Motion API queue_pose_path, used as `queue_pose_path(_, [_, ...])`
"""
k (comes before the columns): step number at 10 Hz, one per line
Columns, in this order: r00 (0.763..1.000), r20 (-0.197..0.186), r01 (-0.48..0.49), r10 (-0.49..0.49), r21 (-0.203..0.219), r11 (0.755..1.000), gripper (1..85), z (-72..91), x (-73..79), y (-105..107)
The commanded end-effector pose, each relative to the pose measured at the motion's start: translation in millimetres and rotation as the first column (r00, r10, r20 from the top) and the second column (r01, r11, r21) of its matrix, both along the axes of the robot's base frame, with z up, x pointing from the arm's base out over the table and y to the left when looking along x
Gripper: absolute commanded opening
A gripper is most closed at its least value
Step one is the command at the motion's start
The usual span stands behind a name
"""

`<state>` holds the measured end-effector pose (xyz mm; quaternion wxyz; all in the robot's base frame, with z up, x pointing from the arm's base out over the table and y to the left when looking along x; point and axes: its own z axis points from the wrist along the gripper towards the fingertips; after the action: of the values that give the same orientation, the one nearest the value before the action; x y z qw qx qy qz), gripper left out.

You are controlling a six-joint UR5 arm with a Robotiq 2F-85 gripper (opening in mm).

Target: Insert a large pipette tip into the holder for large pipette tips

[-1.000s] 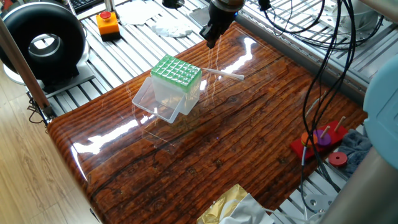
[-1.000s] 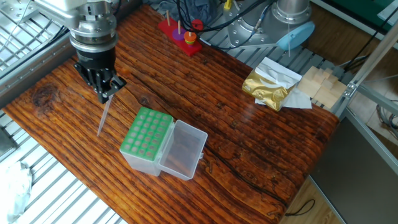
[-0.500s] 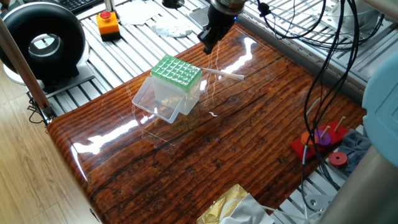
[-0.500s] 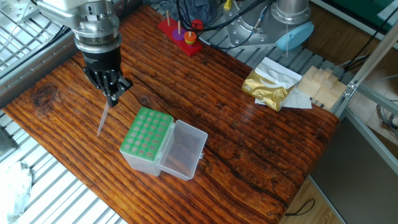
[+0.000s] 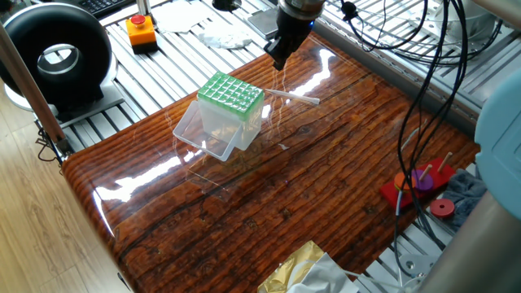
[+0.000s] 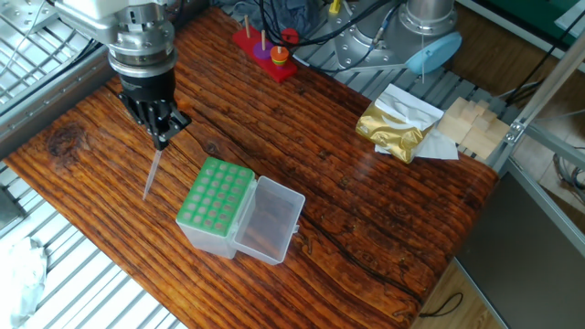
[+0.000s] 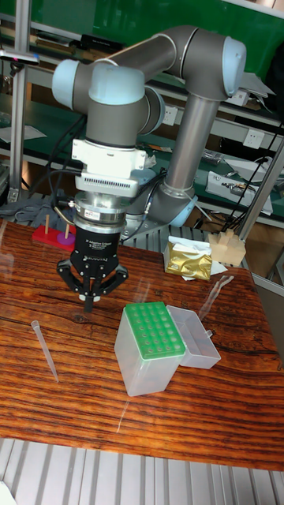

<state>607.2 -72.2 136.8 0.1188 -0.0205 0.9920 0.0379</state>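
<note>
I see claw (image 7: 92, 302) pinched narrow, empty | tip (image 7: 44, 348) at its 8 o'clock | holder (image 7: 151, 344) at 4, lid open, nothing between

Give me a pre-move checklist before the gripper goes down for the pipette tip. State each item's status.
1. Large pipette tip lying flat on the table, apart from the holder: ok.
2. Gripper free, nothing between its fingers: ok; they look closed, so open them before descending.
3. Gripper centred over the tip: not ok; it hangs near one end, off to the side.
4. Holder for large pipette tips lid swung open, green rack exposed: ok.
5. Rack holes free to take a tip: ok, they look unoccupied.
6. Path from tip to holder unobstructed: ok.
</note>
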Motion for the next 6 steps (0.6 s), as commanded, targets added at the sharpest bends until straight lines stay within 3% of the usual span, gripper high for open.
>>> queue_pose_path(1, [0.996, 0.035, 0.08, -0.082, 0.044, 0.996, 1.0, 4.7, 10.9, 3.9])
queue_pose_path(4, [0.998, 0.025, 0.052, -0.053, 0.05, 0.997, 1.0, 4.2, 7.8, 7.8])
queue_pose_path(6, [0.999, 0.009, 0.048, -0.048, 0.047, 0.998, 1.0, 3.7, 7.6, -2.0])
